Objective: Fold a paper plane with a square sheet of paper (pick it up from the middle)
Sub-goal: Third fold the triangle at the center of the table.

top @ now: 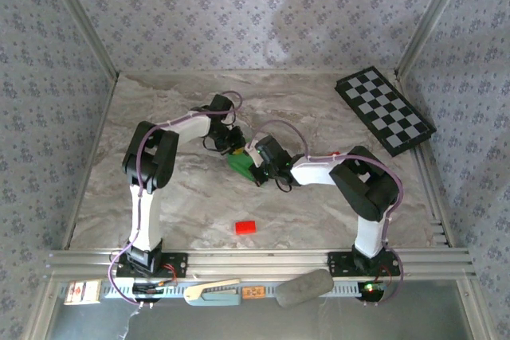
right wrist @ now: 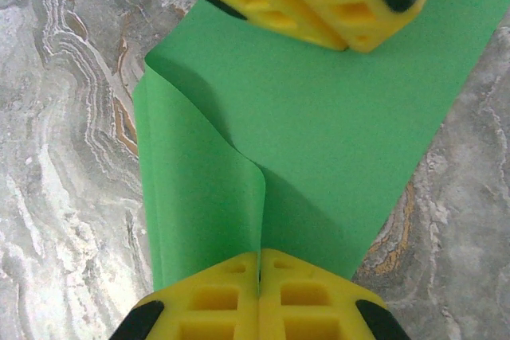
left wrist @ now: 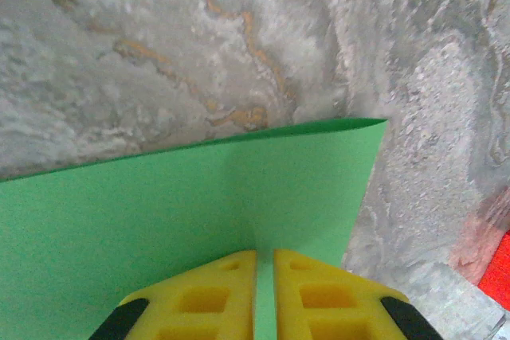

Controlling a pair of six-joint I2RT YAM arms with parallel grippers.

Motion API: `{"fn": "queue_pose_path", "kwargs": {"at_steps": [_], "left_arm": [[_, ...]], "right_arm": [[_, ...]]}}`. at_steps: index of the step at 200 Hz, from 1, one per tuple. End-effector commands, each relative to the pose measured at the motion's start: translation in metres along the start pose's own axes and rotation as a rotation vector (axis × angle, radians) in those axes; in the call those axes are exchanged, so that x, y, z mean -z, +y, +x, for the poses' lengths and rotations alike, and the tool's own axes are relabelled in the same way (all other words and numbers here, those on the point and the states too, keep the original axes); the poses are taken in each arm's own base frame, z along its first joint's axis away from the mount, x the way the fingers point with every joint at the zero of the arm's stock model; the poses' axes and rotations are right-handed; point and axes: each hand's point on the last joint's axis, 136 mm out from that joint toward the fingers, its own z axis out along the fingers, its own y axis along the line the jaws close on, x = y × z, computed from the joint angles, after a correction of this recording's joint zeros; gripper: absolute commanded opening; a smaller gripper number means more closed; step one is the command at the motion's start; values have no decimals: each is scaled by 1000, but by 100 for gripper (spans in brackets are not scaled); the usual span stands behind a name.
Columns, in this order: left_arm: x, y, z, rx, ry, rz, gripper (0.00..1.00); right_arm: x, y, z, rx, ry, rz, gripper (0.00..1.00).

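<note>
The right gripper of two robot arms pinches a sheet of thin bright green paper (top: 239,163) at the middle of a grey marble-patterned table (top: 159,197).

Seen from above, the left gripper (top: 232,146) and right gripper (top: 257,170) meet nose to nose over the paper. It lies well apart from a small red rectangular block (top: 245,227) nearer the arm bases and a black-and-white checkerboard (top: 385,109) at the far right corner. The right wrist camera shows the right gripper's yellow fingers (right wrist: 215,300) closed tight on a raised fold at the sheet's near edge, with the left gripper opening over the opposite edge. In the left wrist view, that gripper's jaws stand almost together, with green paper showing in the slit.
</note>
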Motion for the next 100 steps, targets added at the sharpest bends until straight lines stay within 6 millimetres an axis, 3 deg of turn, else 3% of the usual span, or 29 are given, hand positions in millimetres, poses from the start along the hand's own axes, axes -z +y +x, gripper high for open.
{"fn": "queue_pose_path", "kwargs": {"at_steps": [1,36,100], "left_arm": [[33,-26,-20,-3,-69,82,15],[60,-16,-28,46,-153,90,19],[71,-2,4,173,-198,235,21]], "right_arm": [[-9,-3,21,10,71,21,4],[-9,-3,20,3,75,18,4],[-7,-2,17,-22,85,8,4]]}}
